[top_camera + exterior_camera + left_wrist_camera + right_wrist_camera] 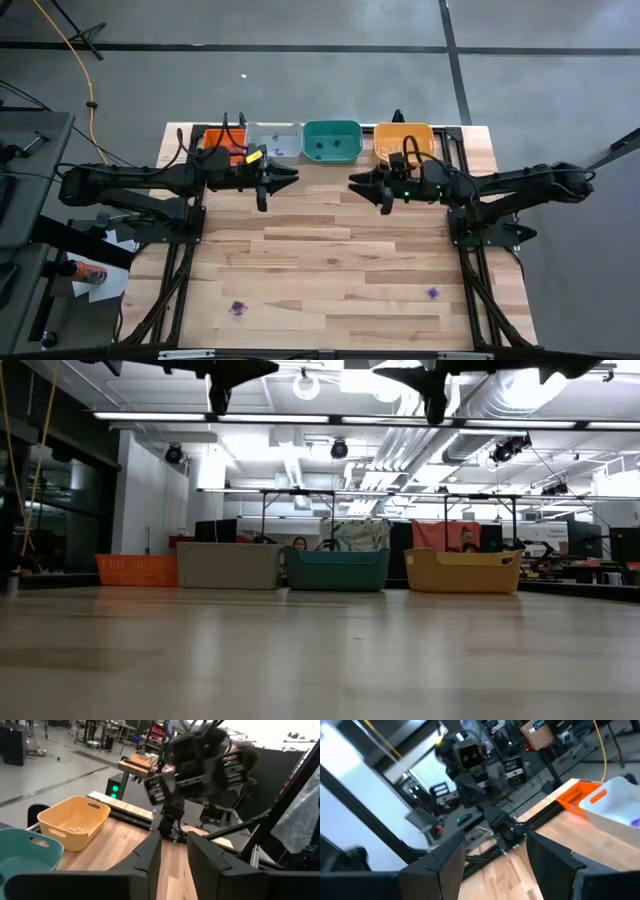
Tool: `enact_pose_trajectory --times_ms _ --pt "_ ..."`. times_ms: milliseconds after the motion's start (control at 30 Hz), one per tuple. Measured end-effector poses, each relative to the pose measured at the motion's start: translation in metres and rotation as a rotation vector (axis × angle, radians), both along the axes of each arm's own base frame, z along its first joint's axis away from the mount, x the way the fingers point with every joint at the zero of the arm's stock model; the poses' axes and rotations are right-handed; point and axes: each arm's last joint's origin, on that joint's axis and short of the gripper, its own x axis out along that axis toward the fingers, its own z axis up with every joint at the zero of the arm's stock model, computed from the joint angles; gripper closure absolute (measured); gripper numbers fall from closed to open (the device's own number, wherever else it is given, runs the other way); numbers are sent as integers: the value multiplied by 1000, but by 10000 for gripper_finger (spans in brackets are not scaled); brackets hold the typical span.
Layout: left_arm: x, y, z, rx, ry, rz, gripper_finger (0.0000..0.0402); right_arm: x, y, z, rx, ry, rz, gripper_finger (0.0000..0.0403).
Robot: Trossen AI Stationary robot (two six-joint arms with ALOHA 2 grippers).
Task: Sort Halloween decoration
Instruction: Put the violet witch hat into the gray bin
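Two purple trinkets lie loose on the wood near the table's near edge, one toward the left (238,308) and one toward the right (433,293). More purple pieces lie in the grey tray (274,143), dark ones in the teal tray (332,141), and pale ones in the yellow tray (75,822). My left gripper (292,179) and my right gripper (354,184) hang high above the table's far half, pointing at each other, both open and empty. Each wrist view shows open fingers (174,852) (495,852) with the other arm beyond them.
Four trays stand in a row along the far edge: orange-red (218,143), grey, teal and yellow (404,141). In the low view they line the far side (335,570) and the arms show only at the top. Bare wood lies between the trays and the two trinkets.
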Motion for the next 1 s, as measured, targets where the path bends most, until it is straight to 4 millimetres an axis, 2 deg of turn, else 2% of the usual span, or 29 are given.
enact_pose_trajectory --times_ms 233,467,600,767,1000 --pt "0 -2 0 -3 4 -52 319 8 19 11 -277 39 0 198" --pt "1 -17 -8 -14 83 -138 319 10 14 12 -347 54 -26 198" --pt "-4 -43 -11 -24 278 -252 319 11 7 9 -351 94 -46 198" --pt "-24 -83 -15 -24 677 -369 319 10 -1 3 -351 161 -66 198" --pt "-43 -158 -43 -57 957 -525 319 9 -11 -5 -349 244 -87 198"
